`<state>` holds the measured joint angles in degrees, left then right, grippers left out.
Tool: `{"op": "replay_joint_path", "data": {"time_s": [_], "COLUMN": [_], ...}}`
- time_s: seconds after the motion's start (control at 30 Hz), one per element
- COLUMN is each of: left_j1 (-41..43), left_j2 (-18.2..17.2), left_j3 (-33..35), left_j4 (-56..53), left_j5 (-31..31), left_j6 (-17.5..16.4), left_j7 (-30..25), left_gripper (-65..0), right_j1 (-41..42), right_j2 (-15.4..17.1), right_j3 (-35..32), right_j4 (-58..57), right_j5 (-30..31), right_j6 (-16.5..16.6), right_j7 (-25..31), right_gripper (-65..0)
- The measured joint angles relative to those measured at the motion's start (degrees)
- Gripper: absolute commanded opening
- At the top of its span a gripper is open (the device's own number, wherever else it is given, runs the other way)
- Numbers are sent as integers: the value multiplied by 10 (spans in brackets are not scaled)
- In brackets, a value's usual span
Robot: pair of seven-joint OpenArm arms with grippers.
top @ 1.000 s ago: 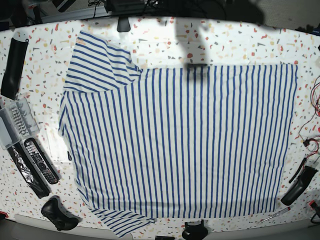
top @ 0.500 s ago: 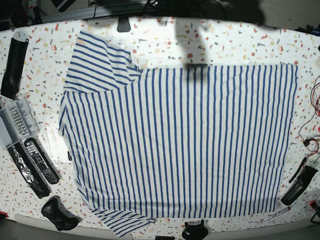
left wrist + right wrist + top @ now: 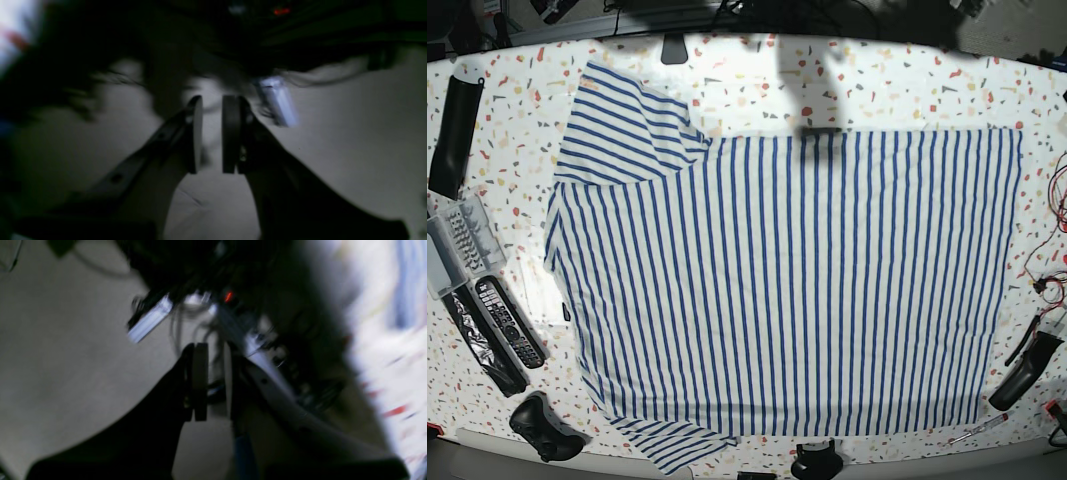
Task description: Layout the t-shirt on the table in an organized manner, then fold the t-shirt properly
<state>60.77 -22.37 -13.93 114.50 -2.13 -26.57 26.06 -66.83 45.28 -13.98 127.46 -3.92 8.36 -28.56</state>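
Observation:
The t-shirt [image 3: 797, 280], white with thin blue stripes, lies spread flat on the speckled table [image 3: 907, 85]. Its hem is at the right, one sleeve [image 3: 627, 120] at the far left and the other sleeve [image 3: 677, 448] at the near left edge. Parts of both grippers just show at the top edge of the base view. In the left wrist view my left gripper [image 3: 212, 136] hangs over grey floor, jaws a narrow gap apart with nothing between them. My right gripper [image 3: 215, 383] stands the same way, off the table's edge [image 3: 393, 373]; blurred stripes of the t-shirt [image 3: 403, 290] show at the right.
At the table's left lie a black tube [image 3: 454, 135], a clear plastic box [image 3: 457, 240], remote controls [image 3: 507, 322] and a black controller [image 3: 542, 425]. At the right are red wires [image 3: 1055, 200], a black tool [image 3: 1027, 372] and a screwdriver [image 3: 977, 430].
The shirt and the items on the table lie as before. Only my two arms beyond the far edge have moved.

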Motion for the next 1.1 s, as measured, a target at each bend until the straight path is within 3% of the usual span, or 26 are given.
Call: {"op": "replay_joint_path", "data": {"time_s": [0.13,0.23,0.33,0.43,0.7,0.87,1.0,1.1], "left_j1": [-1,-2,-28,-72,-172,-214,-222,-221], "left_j2": [-48,-89,-119,-135,-134,-136,-170,-202], "left_j3": [0,0,1,1,24,92,162,193], "left_j4": [73,97,97,84,-28,-87,-119,-144], "left_j5": [78,179,240,257,264,336,379,418], "left_j6": [55,80,69,75,77,178,203,249], "left_j7": [-35,-85,-87,-98,-145,-142,-137,-133], "left_gripper": [-559,-548,-445,-365,-371,-371,-371,-371], "right_j1": [1,2,2,0,0,0,10,23], "right_j2": [0,0,1,0,-6,-9,-11,-13], "right_j3": [33,76,120,153,178,178,178,178], "right_j4": [38,48,48,48,48,48,48,48], "right_j5": [-49,-80,-112,-124,-146,-195,-205,-205], "right_j6": [-10,-51,-54,-54,-54,-93,-105,-110], "right_j7": [0,0,6,6,6,6,-10,-12], "right_gripper": [-561,-561,-561,-561,-561,-561,-561,-561]}}
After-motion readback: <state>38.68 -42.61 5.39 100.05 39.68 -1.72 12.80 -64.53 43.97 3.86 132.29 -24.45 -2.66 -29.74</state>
